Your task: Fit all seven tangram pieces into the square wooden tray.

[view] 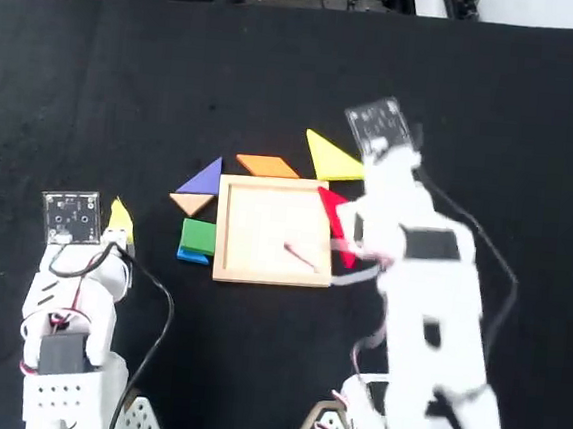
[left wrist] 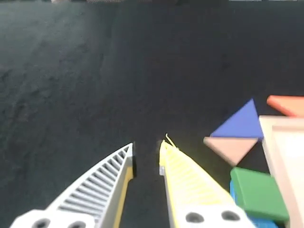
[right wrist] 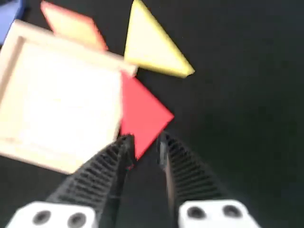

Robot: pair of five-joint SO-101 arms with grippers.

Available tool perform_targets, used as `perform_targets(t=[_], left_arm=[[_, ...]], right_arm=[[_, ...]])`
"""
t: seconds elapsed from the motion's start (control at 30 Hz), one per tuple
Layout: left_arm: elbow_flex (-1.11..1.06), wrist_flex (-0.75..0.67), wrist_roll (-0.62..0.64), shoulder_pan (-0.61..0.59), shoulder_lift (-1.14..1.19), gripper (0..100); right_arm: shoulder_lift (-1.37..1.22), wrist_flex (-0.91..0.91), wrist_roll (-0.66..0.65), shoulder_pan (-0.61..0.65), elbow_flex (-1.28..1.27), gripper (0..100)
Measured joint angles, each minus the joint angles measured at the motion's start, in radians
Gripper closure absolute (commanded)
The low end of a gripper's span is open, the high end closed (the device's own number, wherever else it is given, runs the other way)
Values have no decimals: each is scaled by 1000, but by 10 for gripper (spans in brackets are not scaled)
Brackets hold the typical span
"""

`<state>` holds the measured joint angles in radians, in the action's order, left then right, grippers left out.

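Seven pieces ring the tray [view: 222, 229] on a black bench [view: 97, 88]: yellow triangle [view: 331, 160], red triangle [right wrist: 142, 114], blue triangle [view: 204, 179], peach triangle [view: 192, 203], one parallelogram [view: 268, 165] at 12 o'clock, one green square [view: 198, 235] and a blue sliver [view: 192, 257] near 9. The right claw [right wrist: 145, 145], narrowly open, hovers well above the red triangle's corner at 3 o'clock. The left claw [left wrist: 147, 159], slightly parted, holds nothing.

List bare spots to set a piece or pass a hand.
Free: inside the tray; the table on the tray's near side; beyond the orange parallelogram and yellow triangle. Crowded: tray's left side at the green square; right side, red triangle and right pincer.
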<state>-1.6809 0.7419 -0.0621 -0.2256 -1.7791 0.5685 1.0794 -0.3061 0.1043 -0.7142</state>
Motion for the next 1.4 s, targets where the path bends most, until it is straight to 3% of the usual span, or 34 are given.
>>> perform_targets(t=[0.13,0.3,0.47,0.6,0.7,1.07,1.4], left_arm=[[48,0,0,54,127,895],[229,-28,0,126,473,898],[376,-143,14,138,950,898],[493,-163,28,140,1252,896],[525,-157,57,127,1298,895],[526,-157,71,126,1300,894],[526,-157,74,126,1300,894]], right_arm=[[-207,21,0,77,95,902],[-261,23,0,107,124,898],[-272,23,-37,77,124,753],[-272,23,-126,37,124,743],[-275,12,-181,37,97,740],[-422,-160,-195,37,26,740],[-591,-172,-196,34,92,742]])
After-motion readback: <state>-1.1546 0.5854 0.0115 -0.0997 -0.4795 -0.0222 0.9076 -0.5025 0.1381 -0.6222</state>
